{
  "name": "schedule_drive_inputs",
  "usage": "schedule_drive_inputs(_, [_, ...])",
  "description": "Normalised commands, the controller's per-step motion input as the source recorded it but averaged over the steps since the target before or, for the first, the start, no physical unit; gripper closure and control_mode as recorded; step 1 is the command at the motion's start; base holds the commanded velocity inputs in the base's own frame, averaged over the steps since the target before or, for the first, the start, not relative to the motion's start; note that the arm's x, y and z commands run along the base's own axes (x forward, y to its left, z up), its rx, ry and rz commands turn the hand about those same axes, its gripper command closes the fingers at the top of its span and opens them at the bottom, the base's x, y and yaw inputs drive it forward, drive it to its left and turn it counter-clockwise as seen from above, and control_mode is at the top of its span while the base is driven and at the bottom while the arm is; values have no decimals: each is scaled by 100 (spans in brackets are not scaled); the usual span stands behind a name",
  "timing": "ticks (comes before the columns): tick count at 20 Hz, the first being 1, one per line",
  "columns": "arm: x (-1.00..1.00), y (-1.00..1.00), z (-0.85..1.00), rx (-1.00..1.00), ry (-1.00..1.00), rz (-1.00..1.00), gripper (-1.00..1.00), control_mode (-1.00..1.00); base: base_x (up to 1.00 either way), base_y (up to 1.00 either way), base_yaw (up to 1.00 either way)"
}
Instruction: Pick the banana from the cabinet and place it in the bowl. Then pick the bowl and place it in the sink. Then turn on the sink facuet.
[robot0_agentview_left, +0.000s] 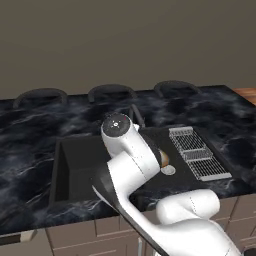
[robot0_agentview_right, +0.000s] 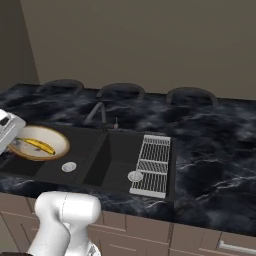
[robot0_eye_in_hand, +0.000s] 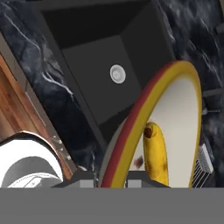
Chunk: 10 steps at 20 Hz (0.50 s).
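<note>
Black basin walls of the sink sit under your load, so the carry is already above its target. From the left in the right base view, the gripper is clamped on the bowl by its near rim, which holds it tilted over the sink's left half. I judge that grip was chosen so the banana stays put inside. It lies across the cream floor, slim, curved, yellow with dark tips. Further right stands the faucet, then the grey rack.
</note>
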Motion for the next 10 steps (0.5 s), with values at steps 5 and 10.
schedule_drive_inputs(5, [74, 16, -66, 9, 5, -7, 100, -100, 0, 0, 0])
schedule_drive_inputs(10, [58, 19, -79, 14, 4, -6, 100, -100, 0, 0, 0])
